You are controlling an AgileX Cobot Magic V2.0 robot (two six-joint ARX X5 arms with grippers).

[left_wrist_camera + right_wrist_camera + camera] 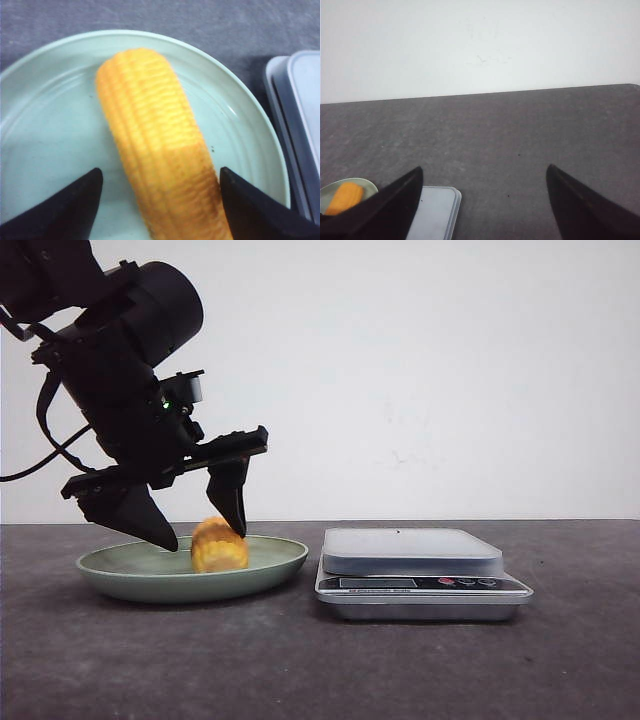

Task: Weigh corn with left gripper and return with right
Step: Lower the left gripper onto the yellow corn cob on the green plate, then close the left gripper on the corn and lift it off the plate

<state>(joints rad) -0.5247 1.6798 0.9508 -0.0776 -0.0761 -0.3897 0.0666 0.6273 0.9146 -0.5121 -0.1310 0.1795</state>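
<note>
The corn (219, 546) is a yellow-orange cob piece lying in a pale green plate (270, 565) at the left of the table. My left gripper (205, 538) is lowered over it, open, with one finger on each side of the cob. In the left wrist view the corn (155, 145) fills the space between the fingers of the gripper (160, 172); one finger is at the cob's side, the other stands off it over the plate (45, 125). My right gripper (484, 169) is open and empty above the table. It does not show in the front view.
A silver kitchen scale (412, 550) with a pale platform stands just right of the plate and also shows in the left wrist view (300, 125) and the right wrist view (437, 210). The table is dark grey, with a white wall behind.
</note>
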